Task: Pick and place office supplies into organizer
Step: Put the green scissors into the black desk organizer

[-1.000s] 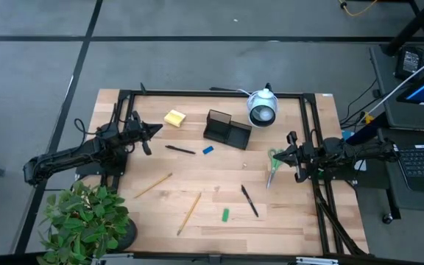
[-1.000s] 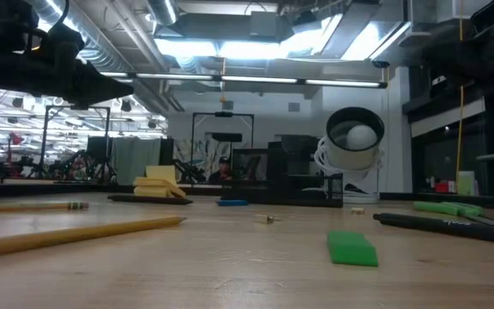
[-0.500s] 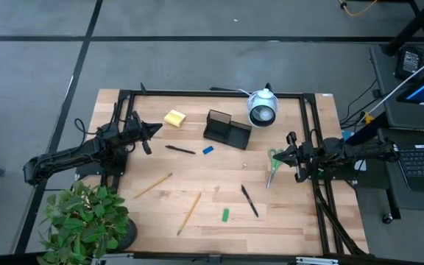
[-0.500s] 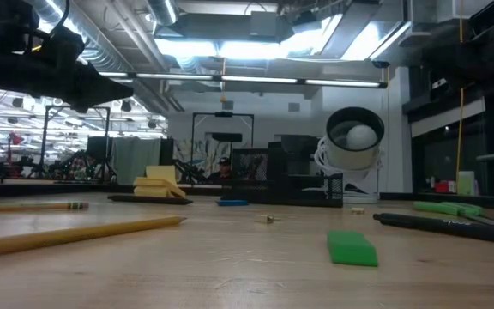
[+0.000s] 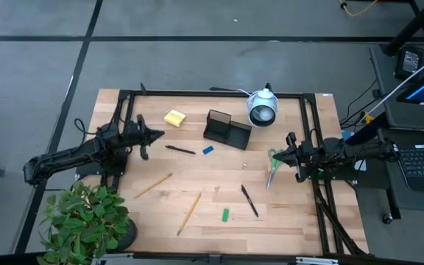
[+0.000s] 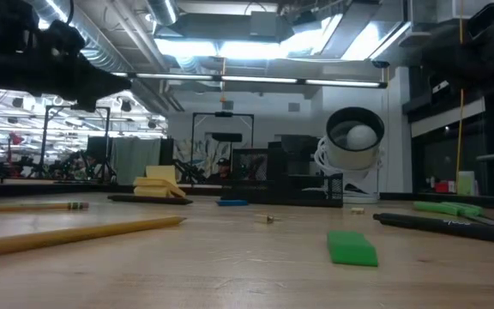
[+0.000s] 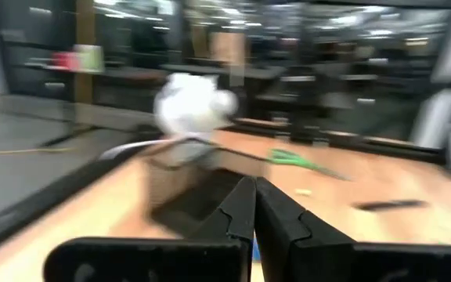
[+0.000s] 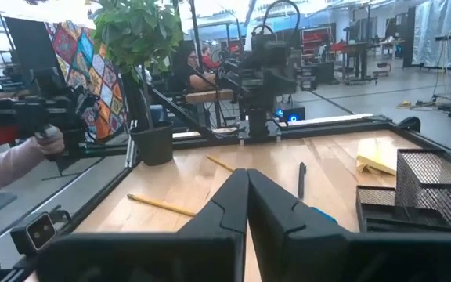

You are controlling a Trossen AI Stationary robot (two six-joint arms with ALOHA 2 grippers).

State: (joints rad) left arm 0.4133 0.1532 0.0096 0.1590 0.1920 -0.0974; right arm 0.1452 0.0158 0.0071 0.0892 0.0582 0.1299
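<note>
- Nearest in the low view: green piece (image 6: 351,247) and a wooden pencil (image 6: 75,235) are seen lying on the surface (image 5: 212,213); second pencil (image 5: 153,185) and a black pen (image 5: 249,200) lie loose in the high view.
- Left tool (image 5: 151,135) is seen clenched, empty, raised above the surface's left side; compared with a second ago it has been swung slightly toward the other black pen (image 5: 179,149) and away from the yellow sticky-note pad (image 5: 174,118).
- That shift is judged as the start of an approach; nothing is grasped yet.
- Right tool (image 5: 277,157) is clenched, empty, unmoved, parked just beside the green-handled scissors (image 5: 272,166).
- Blue piece (image 5: 207,150) lies between pen and organizer.
- Farther back: organizer (image 5: 226,129) stands upright, no supply seen inside; white round device (image 5: 262,109) just beside it.
- Task is judged barely begun, all supplies are left out on the surface.
</note>
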